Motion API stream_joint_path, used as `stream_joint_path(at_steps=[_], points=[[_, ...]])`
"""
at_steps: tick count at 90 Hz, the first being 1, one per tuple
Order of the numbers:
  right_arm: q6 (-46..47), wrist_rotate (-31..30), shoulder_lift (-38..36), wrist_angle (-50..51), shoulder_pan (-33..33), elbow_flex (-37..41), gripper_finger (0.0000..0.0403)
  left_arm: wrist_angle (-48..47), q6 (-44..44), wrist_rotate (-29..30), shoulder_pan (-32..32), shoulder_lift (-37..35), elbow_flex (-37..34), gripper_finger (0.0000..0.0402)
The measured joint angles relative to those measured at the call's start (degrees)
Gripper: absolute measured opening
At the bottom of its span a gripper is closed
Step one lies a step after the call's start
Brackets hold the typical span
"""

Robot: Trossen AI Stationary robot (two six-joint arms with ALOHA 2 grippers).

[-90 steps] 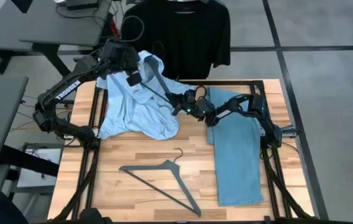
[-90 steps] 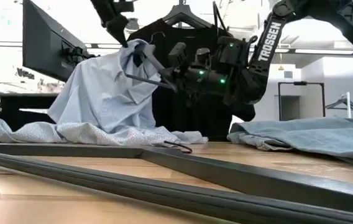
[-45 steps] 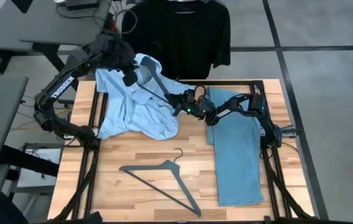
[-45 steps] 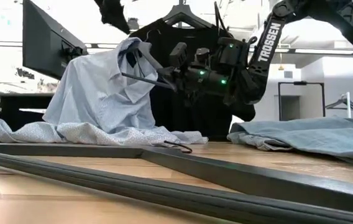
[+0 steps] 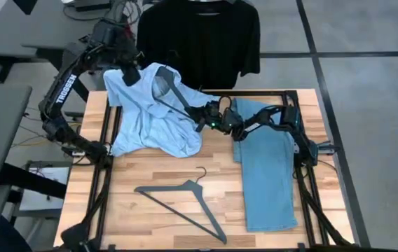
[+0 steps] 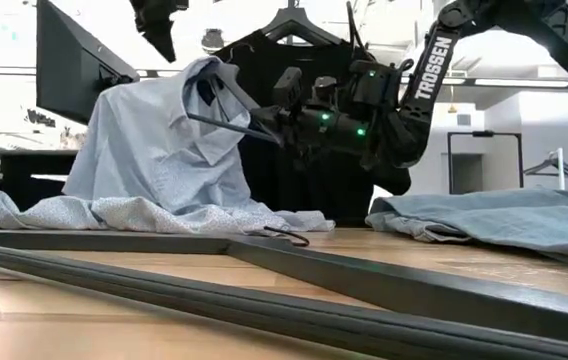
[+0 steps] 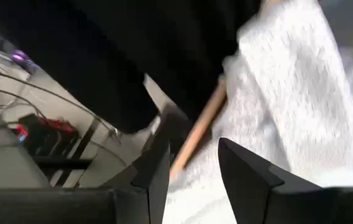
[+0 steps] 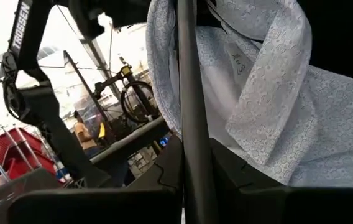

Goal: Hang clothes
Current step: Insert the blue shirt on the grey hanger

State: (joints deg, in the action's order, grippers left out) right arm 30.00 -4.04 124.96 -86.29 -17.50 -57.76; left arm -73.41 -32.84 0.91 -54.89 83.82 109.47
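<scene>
the right gripper (image 5: 202, 116) is clamped on a dark hanger (image 5: 178, 98) just beside the jeans (image 5: 265, 168); the hanger runs up into the collar of the pale shirt (image 5: 146, 112), which drapes from it onto the table (image 5: 157, 210). the left gripper (image 5: 130, 75) hovers past the shirt's far edge, fingers (image 7: 245, 171) parted, holding nothing. the black t-shirt (image 5: 199, 38) hangs beyond the shirt. a second hanger (image 5: 181, 199) lies in front of the shirt.

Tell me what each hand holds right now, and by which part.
The right hand clamps a dark plastic hanger by one arm, inside the pale blue collared shirt. The left hand is open, holding nothing.
</scene>
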Motion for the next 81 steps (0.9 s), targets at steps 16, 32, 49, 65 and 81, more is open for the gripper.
stream_joint_path(at_steps=[16,32,49,65,81], points=[[-0.01,2.8,-0.06,-0.15,-0.04,0.0,0.0029,-1.1,-3.28,-0.73,-0.79,-0.42,-6.13,0.0121],[-1.35,5.9,-0.34,0.34,-0.09,0.2,0.0029,-0.75,-6.38,-1.29,-0.69,-0.4,-10.61,0.0121],[-2.93,8.82,-1.41,1.37,-0.04,0.2,0.0029,-1.23,-5.66,-11.31,-0.73,-0.49,-10.71,0.0121],[-3.2,15.3,-2.21,0.05,-0.83,0.15,0.0029,-1.8,-1.35,-29.04,-0.34,-0.4,-10.73,0.0121],[-3.21,16.98,-2.22,0.28,-0.88,0.13,0.0029,-1.94,0.5,-33.48,2.02,-0.4,-10.76,0.0121]])
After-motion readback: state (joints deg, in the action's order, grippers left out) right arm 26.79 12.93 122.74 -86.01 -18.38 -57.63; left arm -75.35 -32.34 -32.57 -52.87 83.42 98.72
